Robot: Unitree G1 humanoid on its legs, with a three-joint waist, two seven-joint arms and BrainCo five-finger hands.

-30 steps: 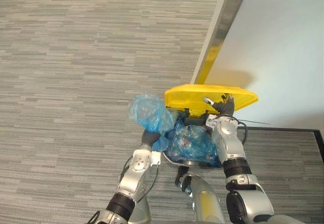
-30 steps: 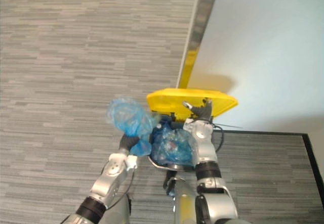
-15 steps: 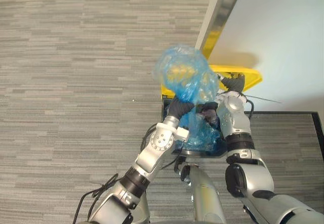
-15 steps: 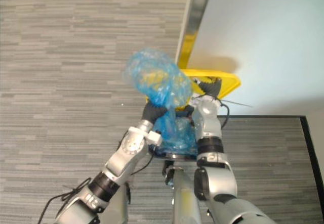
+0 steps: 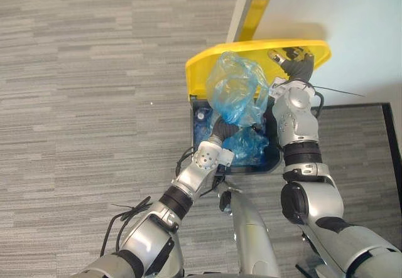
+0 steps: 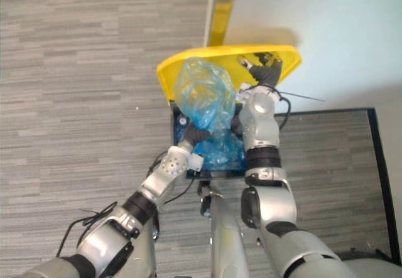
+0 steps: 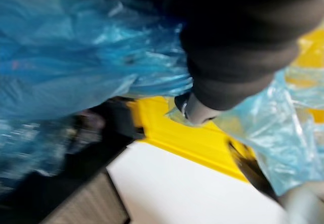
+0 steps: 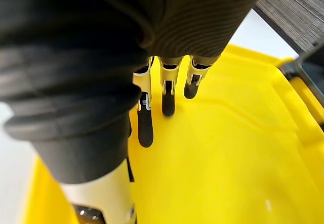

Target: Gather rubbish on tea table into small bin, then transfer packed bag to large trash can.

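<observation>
Bag (image 5: 235,93), earlier beside the can (image 5: 274,162), is now being held over it, gripped by the left hand (image 5: 221,130); lid (image 5: 204,68) is being propped by the right hand's (image 5: 295,61) straight fingers.

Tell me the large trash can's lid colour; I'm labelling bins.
Yellow; the lid shows best in the right wrist view.

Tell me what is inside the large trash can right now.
Crumpled blue plastic lies inside the large trash can. The blue bag held by the left hand hangs over the opening and covers part of it.
</observation>
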